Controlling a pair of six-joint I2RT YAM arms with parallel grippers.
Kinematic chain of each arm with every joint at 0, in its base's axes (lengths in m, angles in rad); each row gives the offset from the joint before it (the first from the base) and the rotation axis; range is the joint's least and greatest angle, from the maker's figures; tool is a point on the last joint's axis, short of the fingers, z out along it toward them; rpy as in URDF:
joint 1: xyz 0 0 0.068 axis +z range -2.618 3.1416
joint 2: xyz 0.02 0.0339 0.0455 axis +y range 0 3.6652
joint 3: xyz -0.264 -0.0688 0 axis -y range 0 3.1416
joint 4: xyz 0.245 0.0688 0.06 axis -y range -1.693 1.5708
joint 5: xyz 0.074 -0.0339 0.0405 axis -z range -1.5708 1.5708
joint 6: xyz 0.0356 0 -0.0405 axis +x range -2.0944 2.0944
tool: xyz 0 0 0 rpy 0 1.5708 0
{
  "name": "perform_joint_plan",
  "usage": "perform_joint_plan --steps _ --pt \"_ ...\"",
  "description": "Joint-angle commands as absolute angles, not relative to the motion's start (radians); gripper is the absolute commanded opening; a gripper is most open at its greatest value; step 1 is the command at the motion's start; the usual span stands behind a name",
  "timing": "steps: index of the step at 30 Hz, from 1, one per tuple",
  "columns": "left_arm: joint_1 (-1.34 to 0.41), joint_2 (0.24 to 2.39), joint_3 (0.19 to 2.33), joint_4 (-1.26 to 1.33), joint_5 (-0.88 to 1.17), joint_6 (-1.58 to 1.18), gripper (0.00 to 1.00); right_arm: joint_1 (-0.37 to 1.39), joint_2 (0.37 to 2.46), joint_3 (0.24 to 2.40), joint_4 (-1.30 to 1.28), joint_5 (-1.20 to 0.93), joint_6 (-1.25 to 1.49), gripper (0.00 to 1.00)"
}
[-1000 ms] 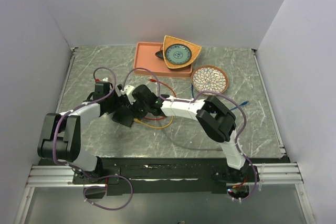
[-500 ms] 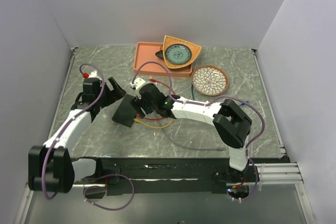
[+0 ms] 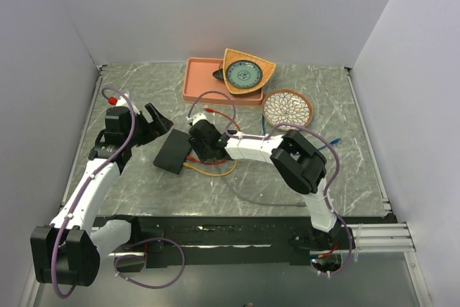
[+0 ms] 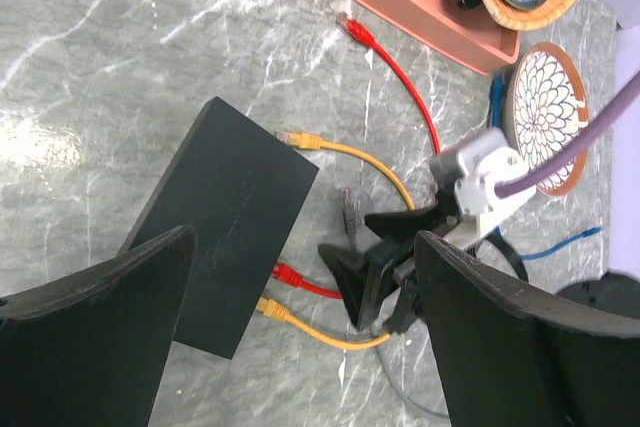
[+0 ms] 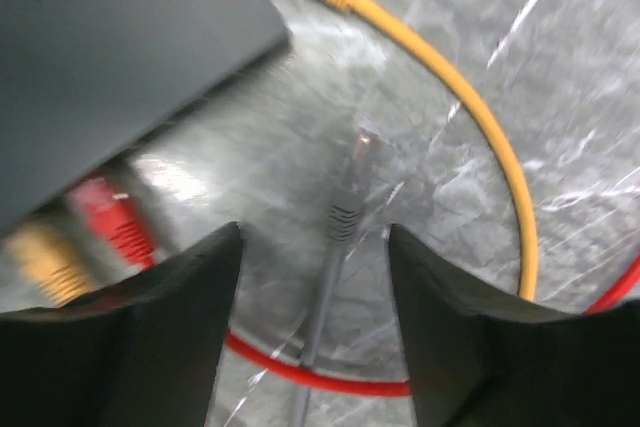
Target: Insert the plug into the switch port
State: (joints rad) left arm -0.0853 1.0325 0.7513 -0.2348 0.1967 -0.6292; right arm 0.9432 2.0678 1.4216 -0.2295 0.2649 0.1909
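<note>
The switch (image 3: 171, 153) is a flat black box lying on the marble table; it also shows in the left wrist view (image 4: 225, 217) and the right wrist view (image 5: 120, 47). A red plug (image 4: 285, 273) and a yellow plug (image 4: 272, 311) sit at its socket edge, and another yellow plug (image 4: 300, 140) lies by its far corner. A loose grey plug (image 5: 350, 192) lies on the table just short of the switch. My right gripper (image 5: 315, 277) is open and straddles the grey cable behind that plug. My left gripper (image 3: 157, 121) is open and empty, above the switch's left side.
A salmon-pink tray (image 3: 201, 85) at the back holds a wicker dish with a teal bowl (image 3: 244, 73). A patterned plate (image 3: 287, 108) lies to its right. Red, yellow, grey and blue cables (image 3: 334, 141) trail over the table's middle.
My left arm has risen higher above the switch. My right gripper has moved right, away from the switch's edge, and now straddles the grey cable.
</note>
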Motion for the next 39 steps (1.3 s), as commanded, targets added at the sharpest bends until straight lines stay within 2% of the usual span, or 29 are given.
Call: perform_joint_plan --steps 1,4,5,7,8,14,22,33,39 --pt "-0.084 1.037 0.767 -0.23 0.232 -0.629 0.96 0.914 2.106 1.47 -0.247 0.281 0.245 0.57" --pt "-0.084 1.039 0.762 -0.232 0.227 -0.624 0.96 0.899 2.123 1.473 -0.249 0.259 0.261 0.43" --pt "-0.084 1.037 0.759 -0.23 0.227 -0.626 0.96 0.894 2.128 1.474 -0.25 0.246 0.261 0.26" --pt "-0.084 1.037 0.755 -0.23 0.23 -0.624 0.96 0.882 2.14 1.479 -0.247 0.224 0.261 0.04" --pt "-0.084 1.037 0.758 -0.235 0.23 -0.624 0.96 0.879 2.141 1.485 -0.248 0.204 0.259 0.0" --pt "-0.084 1.025 0.759 -0.245 0.224 -0.617 0.96 0.871 2.034 1.451 -0.18 0.193 0.219 0.0" --pt "-0.084 1.002 0.758 -0.261 0.226 -0.615 0.96 0.816 1.74 1.388 -0.008 0.278 0.163 0.0" --pt "-0.084 0.976 0.769 -0.296 0.204 -0.595 0.96 0.752 1.389 1.302 0.196 0.287 0.103 0.0" --pt "-0.084 0.971 0.756 -0.279 0.215 -0.597 0.96 0.75 1.183 1.238 0.309 0.327 -0.026 0.0"
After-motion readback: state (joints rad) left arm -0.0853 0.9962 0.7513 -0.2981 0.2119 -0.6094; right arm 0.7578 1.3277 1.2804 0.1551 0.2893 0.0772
